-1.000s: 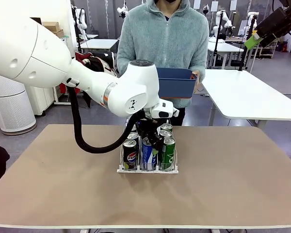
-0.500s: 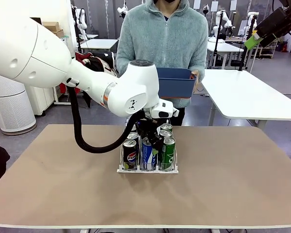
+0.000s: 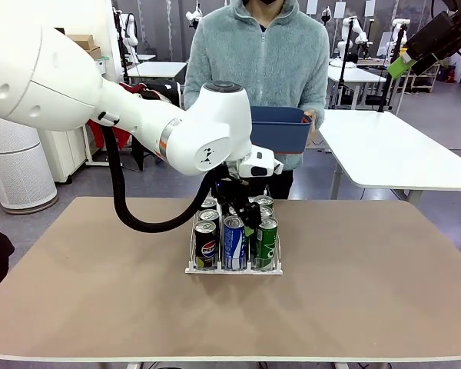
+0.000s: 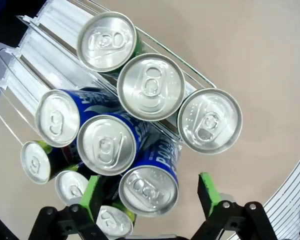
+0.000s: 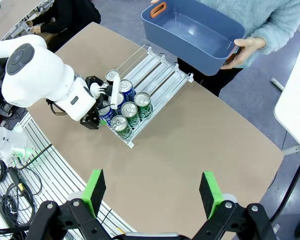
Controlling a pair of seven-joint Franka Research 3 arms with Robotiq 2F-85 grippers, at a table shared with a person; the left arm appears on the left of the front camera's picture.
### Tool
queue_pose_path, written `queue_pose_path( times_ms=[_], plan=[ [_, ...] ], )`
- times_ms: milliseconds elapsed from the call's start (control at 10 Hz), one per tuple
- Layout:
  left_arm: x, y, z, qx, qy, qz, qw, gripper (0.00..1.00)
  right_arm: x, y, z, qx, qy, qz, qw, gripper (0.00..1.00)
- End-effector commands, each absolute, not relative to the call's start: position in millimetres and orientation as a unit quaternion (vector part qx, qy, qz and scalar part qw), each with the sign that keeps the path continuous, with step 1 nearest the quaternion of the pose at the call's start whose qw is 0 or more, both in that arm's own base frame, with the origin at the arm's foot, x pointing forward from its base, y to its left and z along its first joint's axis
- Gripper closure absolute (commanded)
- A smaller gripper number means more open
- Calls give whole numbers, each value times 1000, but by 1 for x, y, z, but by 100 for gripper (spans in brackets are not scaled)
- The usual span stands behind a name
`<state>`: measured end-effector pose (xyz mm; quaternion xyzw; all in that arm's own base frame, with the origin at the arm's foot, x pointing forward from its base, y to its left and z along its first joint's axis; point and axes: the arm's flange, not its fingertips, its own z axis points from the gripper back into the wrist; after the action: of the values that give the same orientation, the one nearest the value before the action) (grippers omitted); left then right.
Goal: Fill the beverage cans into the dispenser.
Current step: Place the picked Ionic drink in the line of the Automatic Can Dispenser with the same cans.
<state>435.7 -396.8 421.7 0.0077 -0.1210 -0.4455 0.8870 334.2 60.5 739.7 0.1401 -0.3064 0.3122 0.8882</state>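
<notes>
The clear dispenser (image 3: pixel 234 269) stands mid-table with beverage cans in its three lanes. At the front are a black Pepsi can (image 3: pixel 206 246), a blue can (image 3: pixel 234 243) and a green can (image 3: pixel 266 244). My left gripper (image 3: pixel 241 214) hangs open just above the blue can's top. In the left wrist view its green pads (image 4: pixel 90 192) stand apart on either side of that blue can (image 4: pixel 148 189), with gaps on both sides. Behind that can, other silver tops (image 4: pixel 150 86) crowd the dispenser (image 4: pixel 45 30). My right gripper (image 5: pixel 152 192) is open high above the table, holding nothing.
A person at the far side holds a blue bin (image 3: pixel 280 129) in both hands above the table's far edge. From above, the bin (image 5: pixel 192 32) shows nothing inside. The dispenser's rear lanes (image 5: pixel 155 72) are bare. Bare tabletop (image 3: pixel 369 277) lies to either side.
My left gripper has opened and let go of the blue can in the middle lane. The arm has risen slightly, so the can's top now shows.
</notes>
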Motion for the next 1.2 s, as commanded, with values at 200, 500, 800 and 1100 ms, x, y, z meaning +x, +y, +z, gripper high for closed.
queue_pose_path(
  times_ms=[200,500,800,1100],
  plan=[
    [416,-390,438,36,-151,-418,895,0,334,62,740,140,-306,312,888,0],
    [428,-394,442,16,-139,-431,891,0,334,62,740,140,-306,312,888,0],
    [428,-394,442,16,-139,-431,891,0,334,62,740,140,-306,312,888,0],
    [428,-394,442,16,-139,-431,891,0,334,62,740,140,-306,312,888,0]
  ],
)
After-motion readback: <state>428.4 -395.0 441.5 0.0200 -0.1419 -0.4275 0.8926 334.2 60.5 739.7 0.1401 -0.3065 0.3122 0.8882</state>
